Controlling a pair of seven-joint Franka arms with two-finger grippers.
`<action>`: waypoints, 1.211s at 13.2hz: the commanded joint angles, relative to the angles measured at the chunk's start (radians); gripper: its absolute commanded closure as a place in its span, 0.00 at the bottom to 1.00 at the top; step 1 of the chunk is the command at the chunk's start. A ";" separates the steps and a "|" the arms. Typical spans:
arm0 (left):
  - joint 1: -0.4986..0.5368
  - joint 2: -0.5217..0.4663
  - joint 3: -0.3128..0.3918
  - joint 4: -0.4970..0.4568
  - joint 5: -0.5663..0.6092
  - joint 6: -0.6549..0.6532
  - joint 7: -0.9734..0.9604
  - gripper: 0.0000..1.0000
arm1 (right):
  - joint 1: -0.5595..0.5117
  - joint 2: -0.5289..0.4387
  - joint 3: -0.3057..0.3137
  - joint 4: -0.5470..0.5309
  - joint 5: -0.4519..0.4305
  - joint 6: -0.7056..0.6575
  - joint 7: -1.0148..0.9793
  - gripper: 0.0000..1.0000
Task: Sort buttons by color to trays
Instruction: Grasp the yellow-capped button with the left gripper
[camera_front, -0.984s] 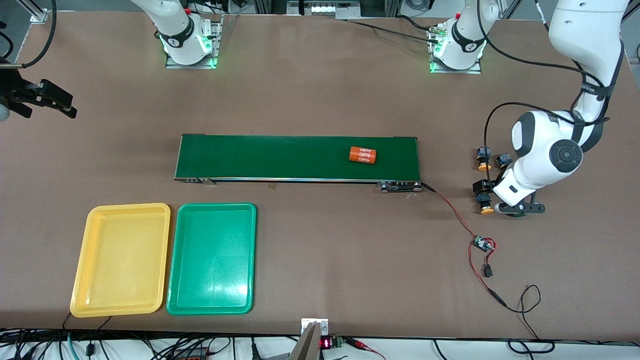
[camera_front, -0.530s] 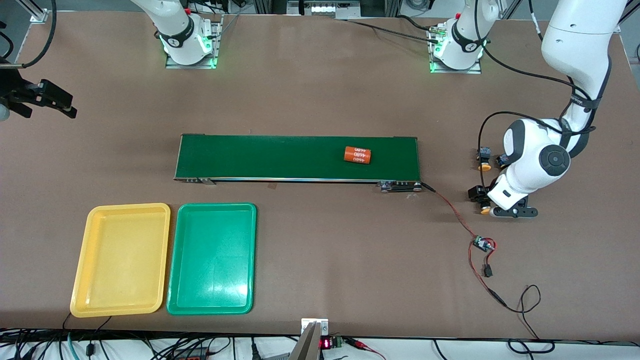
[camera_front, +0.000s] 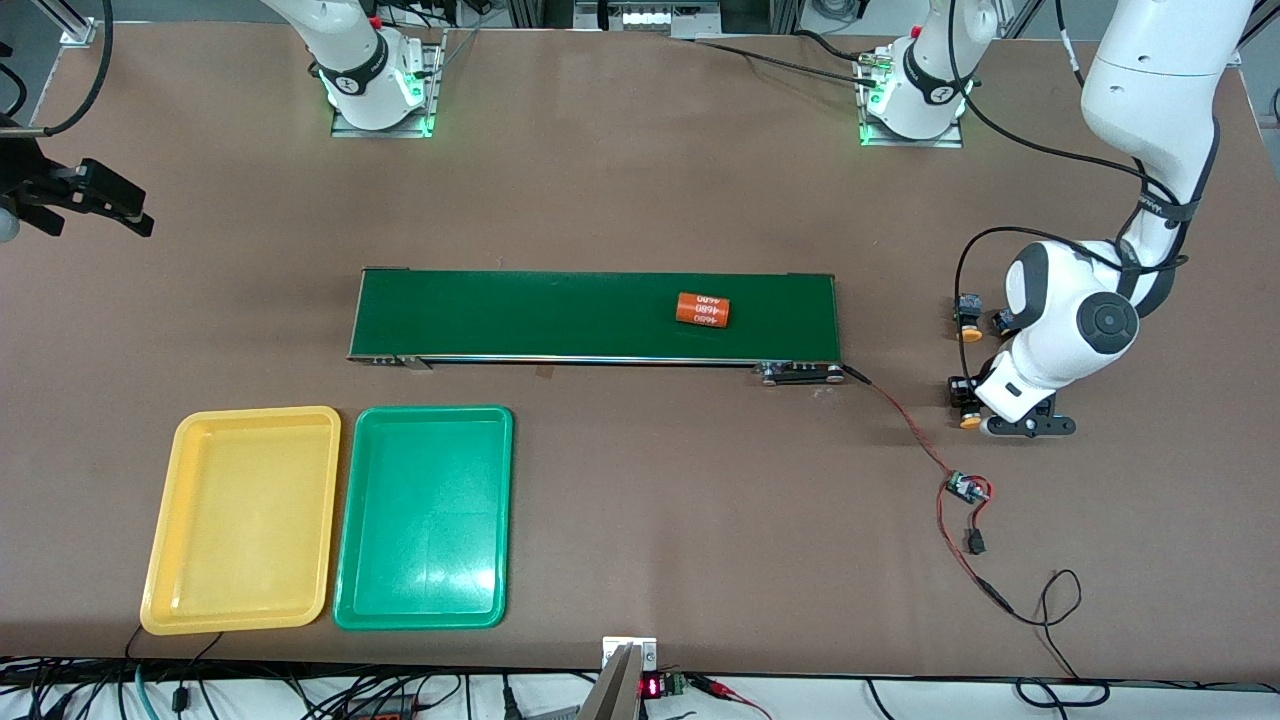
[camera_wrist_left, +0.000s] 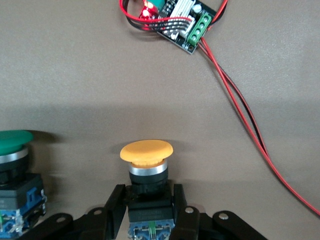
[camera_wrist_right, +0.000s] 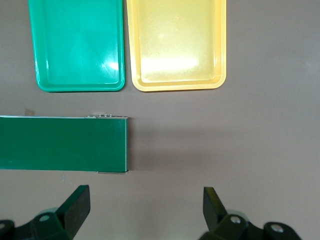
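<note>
Now we see left gripper (camera_wrist_left: 149, 207) clamped on yellow-capped button (camera_wrist_left: 146, 152); right gripper (camera_wrist_right: 145, 207) waits open, 9 o'clock of belt (camera_front: 595, 315).

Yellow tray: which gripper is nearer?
Right. The right gripper hangs open over bare table at the yellow tray's end; the left gripper grips a yellow-capped button at the table's left-arm end.

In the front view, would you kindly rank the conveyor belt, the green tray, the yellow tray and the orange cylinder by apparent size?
1. Conveyor belt.
2. Green tray and yellow tray: they look alike, so no ranking between them.
3. Orange cylinder, by far the smallest.
</note>
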 joint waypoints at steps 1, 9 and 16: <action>-0.017 -0.065 0.001 0.036 -0.024 -0.149 0.005 0.71 | -0.001 -0.013 -0.002 -0.009 0.010 0.006 0.001 0.00; -0.022 -0.160 -0.391 0.119 -0.130 -0.482 -0.231 0.70 | -0.001 -0.013 -0.002 -0.009 0.010 0.008 0.001 0.00; -0.051 -0.145 -0.550 -0.062 -0.124 -0.187 -0.420 0.69 | -0.002 -0.013 -0.002 -0.009 0.010 0.008 0.001 0.00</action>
